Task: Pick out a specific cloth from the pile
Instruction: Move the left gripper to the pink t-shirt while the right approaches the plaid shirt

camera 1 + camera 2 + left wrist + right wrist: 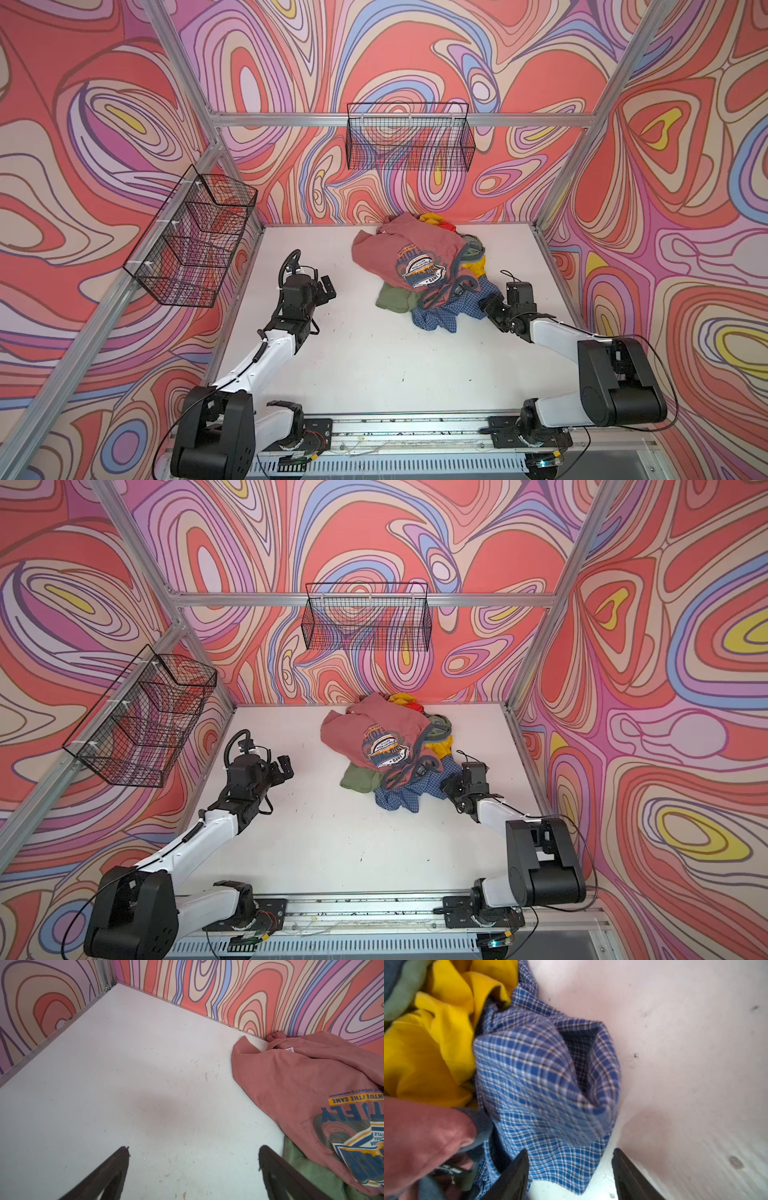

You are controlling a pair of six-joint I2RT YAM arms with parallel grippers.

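Blue and white checked fabric marks the cloth (440,316), which in both top views lies crumpled at the near edge of the pile (468,248), half under the pink T-shirt (395,249) and just beside an olive-green garment (392,297). The heap sits toward the back of the white table (374,365). The right gripper (485,306) reaches in low from the right, its tip at the checked folds. The left gripper (328,289) hangs over bare table well apart from the heap, with its jaws spread. Two black wire baskets hang on the frame, one at the back (409,137) and one at the left (191,237).

The same layout shows again: the cloth (395,796), the right gripper (445,787) touching its edge, the left gripper (286,766) off to the side.

In the left wrist view the left gripper (193,1149) stands wide open above the table (124,1064), nothing between its fingers (116,1167). The pink T-shirt (291,1084) and a strip of the olive-green garment (307,1167) fill one side.

In the right wrist view the cloth (546,1084) bulges up against a yellow piece (436,1043) and the pink T-shirt (415,1136). The right gripper (571,1150) has its jaws apart around the cloth's loose hem (one finger (517,1174) lies against the fabric, while bare table (675,1064) shows between the hem and the other), so it is not pinched.
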